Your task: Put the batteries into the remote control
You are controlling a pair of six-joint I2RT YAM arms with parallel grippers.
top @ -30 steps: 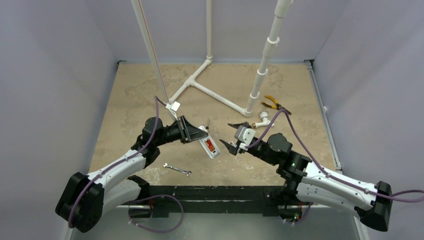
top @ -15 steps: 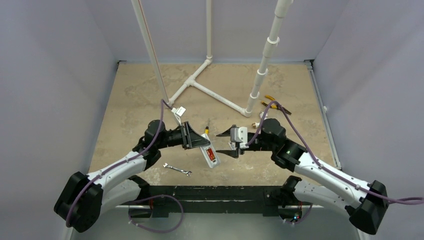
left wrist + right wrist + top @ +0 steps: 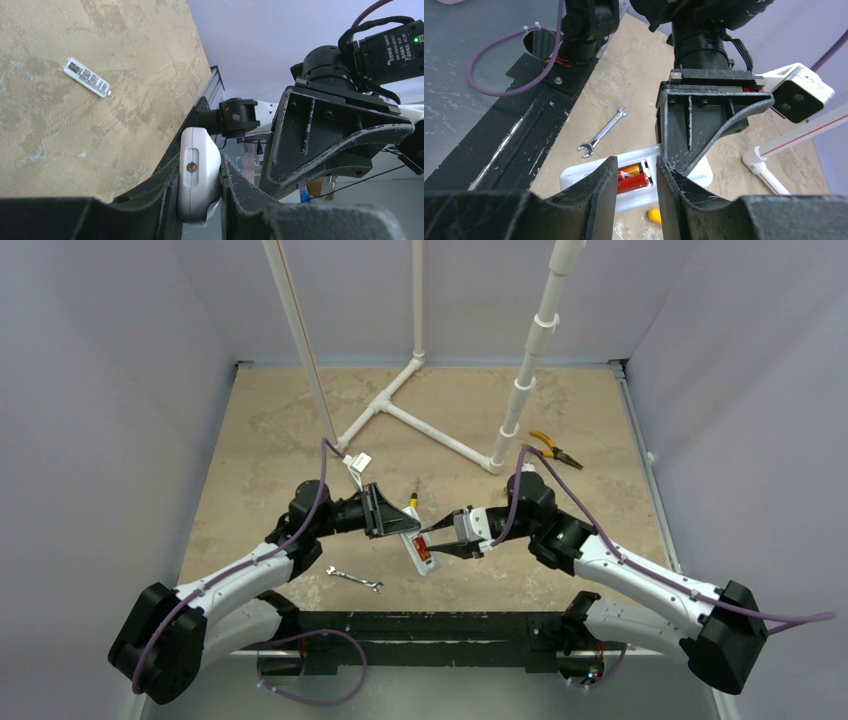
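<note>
My left gripper point(image 3: 405, 525) is shut on the white remote control point(image 3: 414, 537) and holds it well above the table, its back facing up. In the left wrist view the remote's rounded end point(image 3: 197, 180) is pinched between both fingers. Two orange-red batteries point(image 3: 634, 180) lie side by side in the remote's open compartment point(image 3: 589, 175); they also show in the top view point(image 3: 423, 548). My right gripper point(image 3: 434, 543) hovers right over that compartment, its fingers a narrow gap apart and empty point(image 3: 636, 200).
A silver wrench point(image 3: 355, 579) lies near the front edge. A yellow-handled screwdriver point(image 3: 413, 500) lies behind the remote. Yellow pliers point(image 3: 553, 448) lie at the back right. A white PVC pipe frame point(image 3: 430, 430) stands at the back. A small white labelled strip point(image 3: 86, 83) lies on the table.
My right gripper has moved left and down from beside the remote to over its battery compartment, and its jaws have narrowed. The left gripper has kept hold of the remote, lowering it slightly.
</note>
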